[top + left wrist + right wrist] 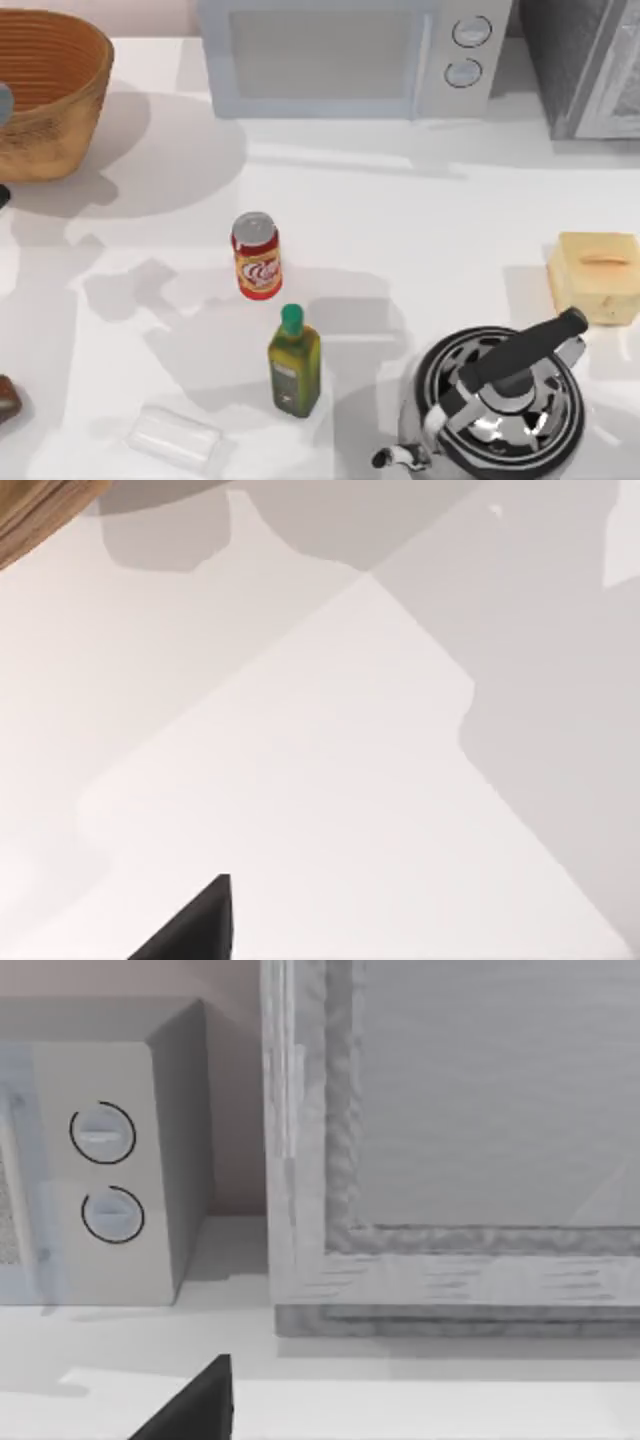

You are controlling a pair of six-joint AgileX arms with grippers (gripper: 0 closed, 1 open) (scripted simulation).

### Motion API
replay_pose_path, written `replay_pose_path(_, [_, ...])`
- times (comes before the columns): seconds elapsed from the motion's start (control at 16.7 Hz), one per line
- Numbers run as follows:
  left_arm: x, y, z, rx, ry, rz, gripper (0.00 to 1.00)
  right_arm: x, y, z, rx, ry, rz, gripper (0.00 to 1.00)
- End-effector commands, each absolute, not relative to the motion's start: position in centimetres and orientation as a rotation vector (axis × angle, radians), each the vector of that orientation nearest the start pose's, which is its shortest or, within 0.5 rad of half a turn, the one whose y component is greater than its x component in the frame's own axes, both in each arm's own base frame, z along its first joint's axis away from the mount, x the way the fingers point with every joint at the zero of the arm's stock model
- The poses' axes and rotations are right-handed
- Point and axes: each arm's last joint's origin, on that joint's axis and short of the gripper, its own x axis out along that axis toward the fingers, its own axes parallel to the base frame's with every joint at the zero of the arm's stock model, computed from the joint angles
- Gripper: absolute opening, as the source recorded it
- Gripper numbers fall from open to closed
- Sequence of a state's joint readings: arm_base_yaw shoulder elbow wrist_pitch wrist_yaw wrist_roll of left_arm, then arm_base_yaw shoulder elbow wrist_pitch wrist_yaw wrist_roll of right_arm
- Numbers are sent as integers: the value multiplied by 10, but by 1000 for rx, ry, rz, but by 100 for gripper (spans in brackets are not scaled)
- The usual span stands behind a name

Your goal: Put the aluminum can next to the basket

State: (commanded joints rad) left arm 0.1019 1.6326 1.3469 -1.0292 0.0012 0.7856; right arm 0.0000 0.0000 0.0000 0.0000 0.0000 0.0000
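Observation:
The aluminum can (256, 255) stands upright left of the table's middle, with a red and gold label and a silver top. The basket (45, 90), large and woven, sits at the far left corner, well apart from the can. Its tan rim (35, 510) shows in the left wrist view, above bare white table. A dark part of my left gripper (195, 928) hangs over that bare table, holding nothing I can see. A dark part of my right gripper (195, 1408) faces the back right of the table, far from the can.
A green-capped olive oil bottle (294, 362) stands just in front of the can. A kettle (500, 405) sits front right and a yellow block (598, 275) at the right edge. A microwave (350, 55) and a grey cabinet (590, 65) line the back. A clear plastic piece (175, 438) lies front left.

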Motion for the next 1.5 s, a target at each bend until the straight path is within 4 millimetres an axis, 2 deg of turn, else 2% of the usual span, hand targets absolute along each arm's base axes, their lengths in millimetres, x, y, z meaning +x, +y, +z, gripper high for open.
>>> replay_pose_path(0.18, [351, 44, 235, 620, 1400, -547, 100, 106, -1, 160, 0, 0, 0, 100])
replay_pose_path(0.36, [368, 48, 222, 629, 1466, -618, 100, 106, -1, 160, 0, 0, 0, 100])
replay_pose_path(0.78, [370, 47, 219, 633, 1474, -631, 100, 106, -1, 160, 0, 0, 0, 100])
replay_pose_path(0.9, [370, 48, 207, 629, 1478, -630, 100, 106, -1, 160, 0, 0, 0, 100])
replay_pose_path(1.2, [371, 49, 165, 631, 1473, -627, 100, 106, -1, 160, 0, 0, 0, 100])
replay_pose_path(1.5, [370, 49, 160, 630, 1476, -629, 100, 106, -1, 160, 0, 0, 0, 100])
